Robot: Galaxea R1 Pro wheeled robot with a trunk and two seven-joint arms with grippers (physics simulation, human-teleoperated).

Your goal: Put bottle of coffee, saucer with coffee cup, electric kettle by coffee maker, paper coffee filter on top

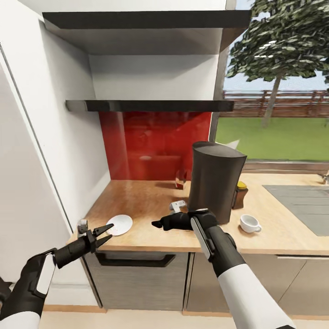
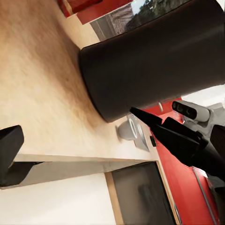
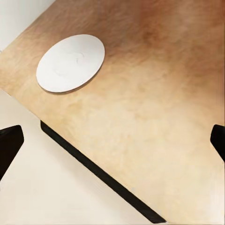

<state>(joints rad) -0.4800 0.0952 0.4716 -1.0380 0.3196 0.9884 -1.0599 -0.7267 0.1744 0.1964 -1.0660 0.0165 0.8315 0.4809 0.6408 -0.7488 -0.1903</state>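
The tall dark coffee maker (image 1: 214, 183) (image 2: 154, 61) stands on the beige countertop (image 1: 146, 201). Tucked behind its right side is the bottle of coffee (image 1: 239, 195). The white coffee cup (image 1: 250, 223) (image 2: 126, 129) sits on the bare counter in front of that. The white saucer (image 1: 119, 224) (image 3: 70, 63) lies alone near the counter's left front corner. My left gripper (image 1: 104, 232) hangs open just left of the saucer, at the counter edge. My right gripper (image 1: 157, 224) is open and empty, between saucer and coffee maker. The electric kettle is out of view; the white tip of the paper coffee filter shows behind the coffee maker's top right.
Two black floating shelves (image 1: 151, 106) hang above a red backsplash. A small reddish box (image 1: 180, 179) stands behind the coffee maker. The grey sink (image 1: 301, 205) is inset at the right. A white wall closes the counter's left end; dark cabinets (image 1: 137, 278) sit below.
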